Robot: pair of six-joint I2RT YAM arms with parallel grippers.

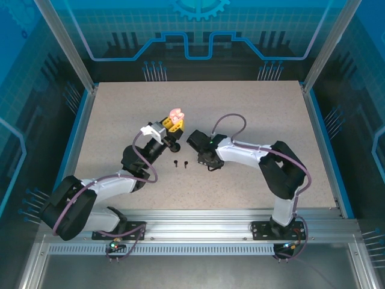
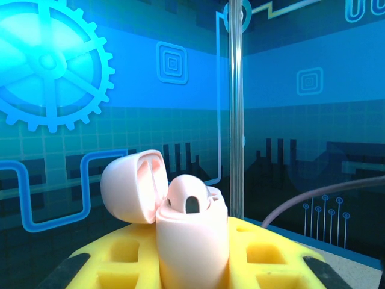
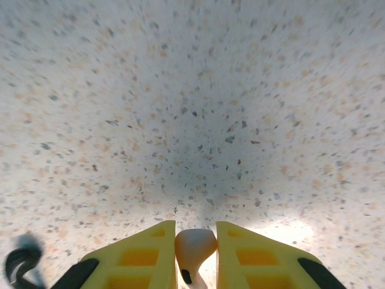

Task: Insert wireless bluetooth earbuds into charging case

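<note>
My left gripper (image 2: 192,265) is shut on a pale pink charging case (image 2: 194,241) and holds it upright above the table. The case's lid (image 2: 129,186) is swung open to the left, and one pale pink earbud (image 2: 189,198) sits in its top. In the top view the case (image 1: 176,114) shows at the tip of the left gripper (image 1: 172,123). My right gripper (image 3: 195,253) is shut on another pale pink earbud (image 3: 194,247), pinched between the yellow fingers (image 3: 147,256) close over the speckled table. Two black earbuds (image 1: 180,163) lie on the table between the arms.
The right wrist (image 1: 197,142) hangs just right of the left gripper, over the speckled tabletop (image 1: 252,114). A blurred black shape (image 3: 18,262) sits at the lower left of the right wrist view. Blue walls and metal posts (image 2: 236,108) ring the table.
</note>
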